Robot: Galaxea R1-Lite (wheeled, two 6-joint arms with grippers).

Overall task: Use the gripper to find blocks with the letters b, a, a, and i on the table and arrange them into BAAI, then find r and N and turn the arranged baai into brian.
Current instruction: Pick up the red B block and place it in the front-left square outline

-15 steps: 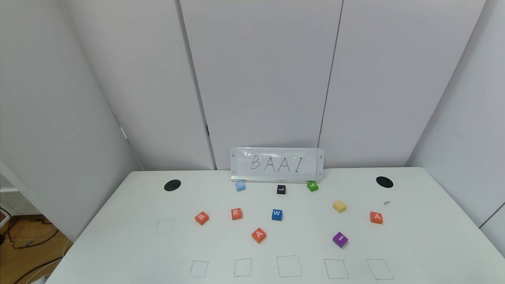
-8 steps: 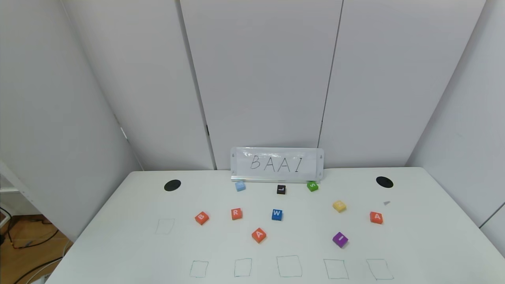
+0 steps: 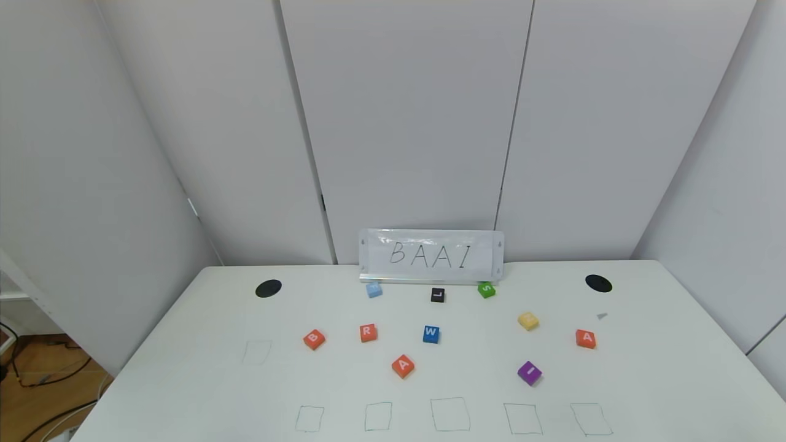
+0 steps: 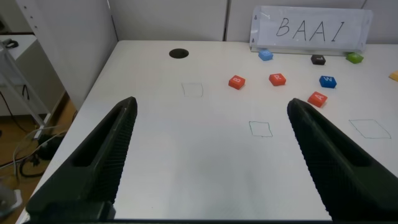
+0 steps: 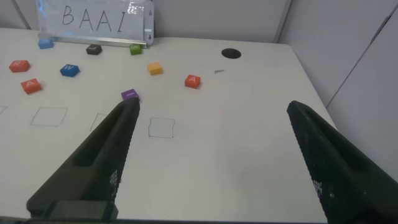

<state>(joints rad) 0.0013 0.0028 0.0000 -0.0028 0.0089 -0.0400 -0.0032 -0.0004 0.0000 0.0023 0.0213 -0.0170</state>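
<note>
Waiting wide open and empty, left gripper and right gripper hover near the table edge, blocks unmoved below the BAAI sign (task unstarted).

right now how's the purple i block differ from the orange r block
The purple I block is purple, while the orange R block is orange. The I block lies nearer the robot on its right side; the R block lies farther back on its left, between the B block and the blue W block. The I block sits turned at an angle; the R block sits nearly square. Both are small square blocks with white letters, flat on the table.
</note>
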